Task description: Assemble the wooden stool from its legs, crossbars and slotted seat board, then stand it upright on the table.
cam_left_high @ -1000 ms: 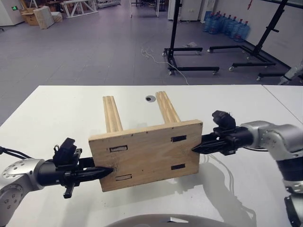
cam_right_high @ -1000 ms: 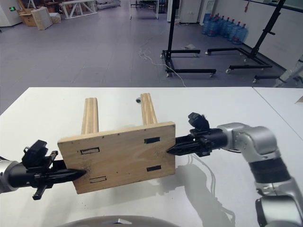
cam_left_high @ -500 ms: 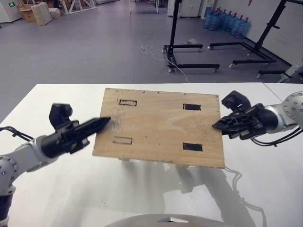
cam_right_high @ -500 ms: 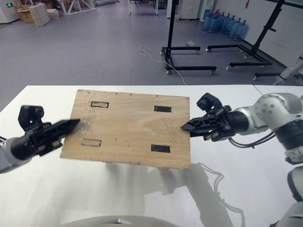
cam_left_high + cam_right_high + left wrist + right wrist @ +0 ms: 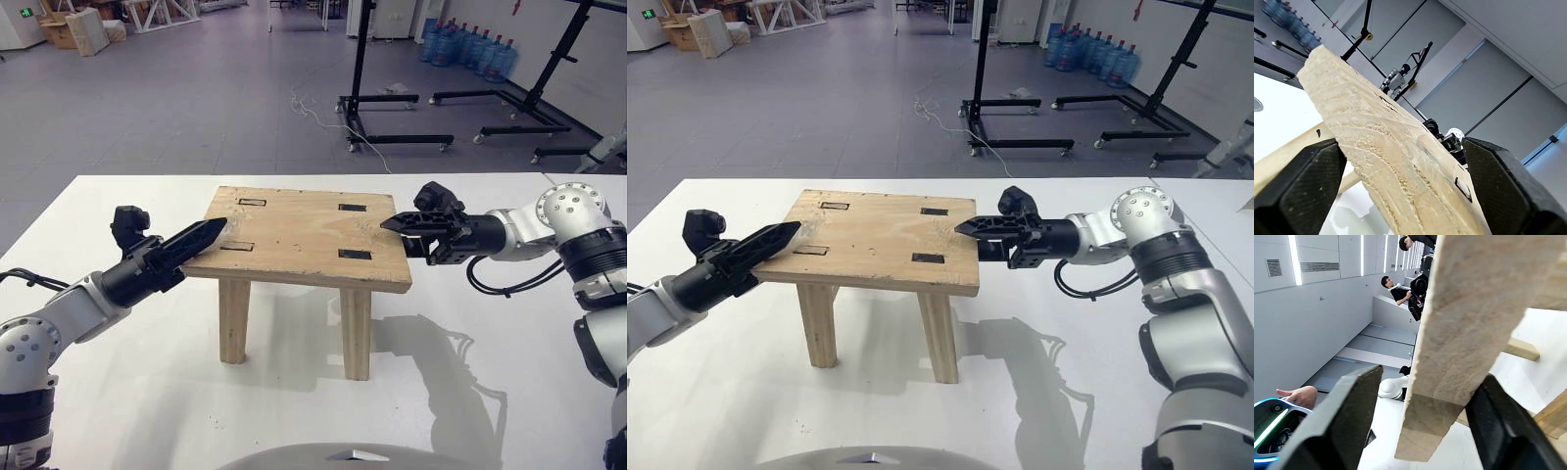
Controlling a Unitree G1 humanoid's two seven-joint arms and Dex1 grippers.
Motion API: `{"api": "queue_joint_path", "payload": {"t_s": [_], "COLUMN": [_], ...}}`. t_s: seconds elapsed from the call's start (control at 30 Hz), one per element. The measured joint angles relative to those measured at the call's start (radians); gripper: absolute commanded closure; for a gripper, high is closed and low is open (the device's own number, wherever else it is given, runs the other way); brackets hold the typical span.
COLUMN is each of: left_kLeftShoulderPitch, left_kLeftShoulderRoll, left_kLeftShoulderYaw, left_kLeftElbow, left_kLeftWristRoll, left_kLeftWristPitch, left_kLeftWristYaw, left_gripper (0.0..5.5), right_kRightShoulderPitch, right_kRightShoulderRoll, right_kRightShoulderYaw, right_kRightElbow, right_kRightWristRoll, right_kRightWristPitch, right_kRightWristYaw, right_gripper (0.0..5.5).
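The wooden stool [image 5: 299, 235] stood upright on the table [image 5: 490, 392], long axis running arm to arm; the left gripper [image 5: 211, 233] and right gripper [image 5: 389, 223] each pinched one short end, equally near.

Room-wise, I'm at a white table [image 5: 88, 392] in what looks like a big open workshop hall. A second white table [image 5: 1215, 196] butts up just beside it on my right. Past the far edge it's all smooth grey floor [image 5: 176, 108], with a loose white cable [image 5: 312, 116] snaking across. There's a couple of black wheeled stands [image 5: 361, 69] out there, plus a cluster of blue water jugs [image 5: 477, 51] at the back. The far left corner has cardboard boxes [image 5: 83, 29]. Walls are plain grey panels [image 5: 1488, 93], with long light strips [image 5: 1293, 259] up top.
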Motion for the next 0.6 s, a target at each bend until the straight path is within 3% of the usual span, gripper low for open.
{"api": "queue_joint_path", "payload": {"t_s": [0.27,0.4,0.6], "left_kLeftShoulderPitch": [0.003,-0.031,-0.086], "left_kLeftShoulderRoll": [-0.020,-0.024,-0.025], "left_kLeftShoulderYaw": [0.054,0.058,0.057], "left_kLeftElbow": [0.029,0.081,0.151], "left_kLeftWristRoll": [0.097,0.117,0.136], "left_kLeftWristPitch": [-0.004,0.003,0.042], "left_kLeftWristYaw": [-0.107,-0.136,-0.138], "left_gripper": [1.46,1.46,1.46], "right_kRightShoulderPitch": [0.177,0.264,0.541], "right_kRightShoulderRoll": [-0.033,0.032,0.255], "right_kRightShoulderYaw": [-0.223,-0.369,-0.606], "right_kRightElbow": [-0.082,-0.168,-0.608], "right_kRightWristRoll": [-0.039,-0.066,-0.123], "right_kRightWristPitch": [-0.010,-0.097,-0.449], "right_kRightWristYaw": [-0.044,-0.114,-0.403], "right_gripper": [2.49,2.49,2.49]}}
